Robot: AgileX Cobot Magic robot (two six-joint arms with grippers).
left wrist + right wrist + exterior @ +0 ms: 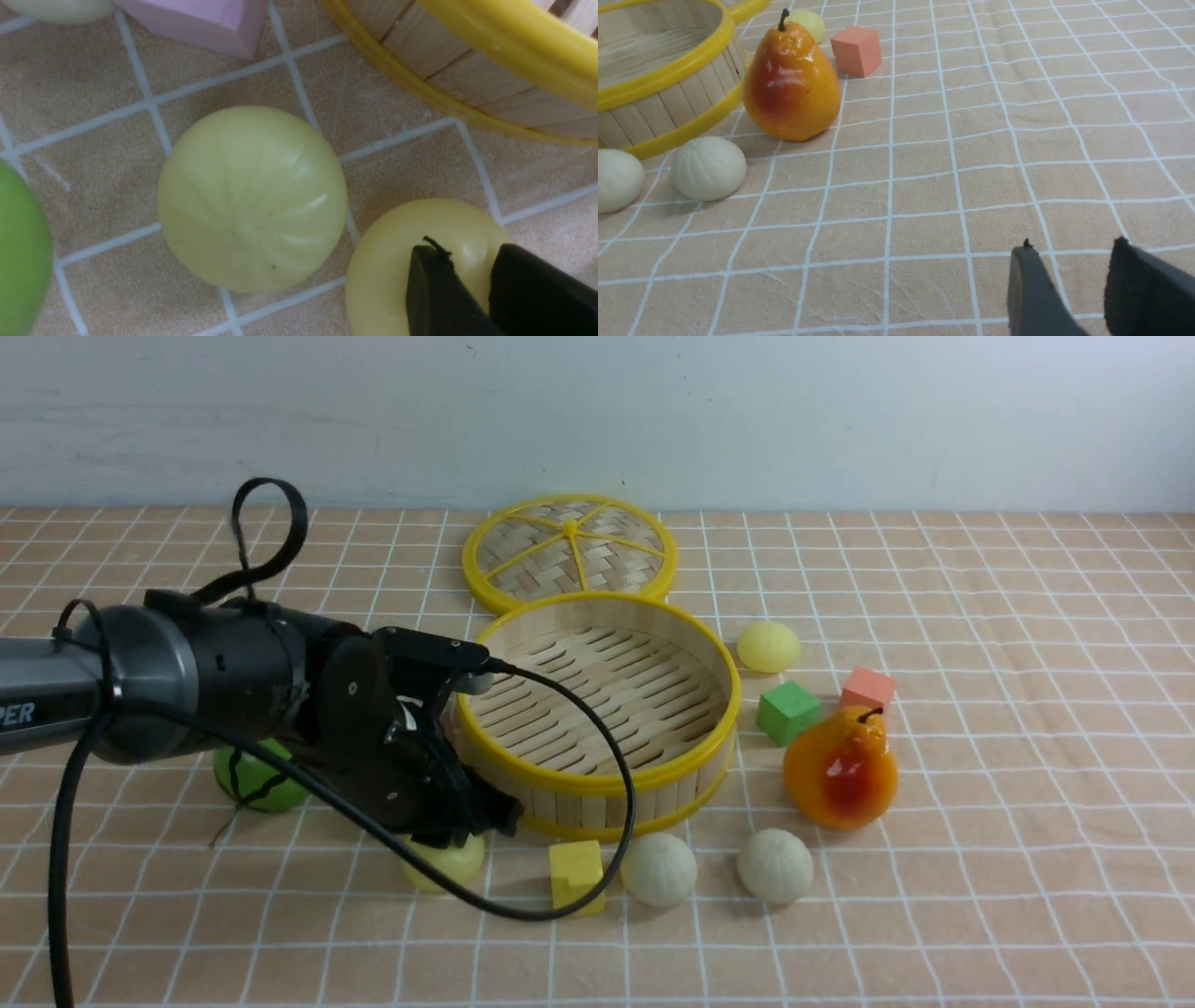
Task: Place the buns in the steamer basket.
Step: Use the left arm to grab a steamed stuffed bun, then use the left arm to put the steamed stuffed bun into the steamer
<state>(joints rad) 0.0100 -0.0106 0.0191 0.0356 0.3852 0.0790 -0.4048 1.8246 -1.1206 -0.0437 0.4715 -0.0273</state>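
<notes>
Around the basket (734,695), the buns (658,868) lie on the worktop (980,896); none is inside. Left fingers (434,291) stand narrowly apart over a yellow bun (387,270); right fingers (1036,294) gape, empty.

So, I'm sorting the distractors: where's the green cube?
Front view, robot's right: the green cube sits just right of the steamer basket, beside the salmon cube, behind the pear.
</notes>
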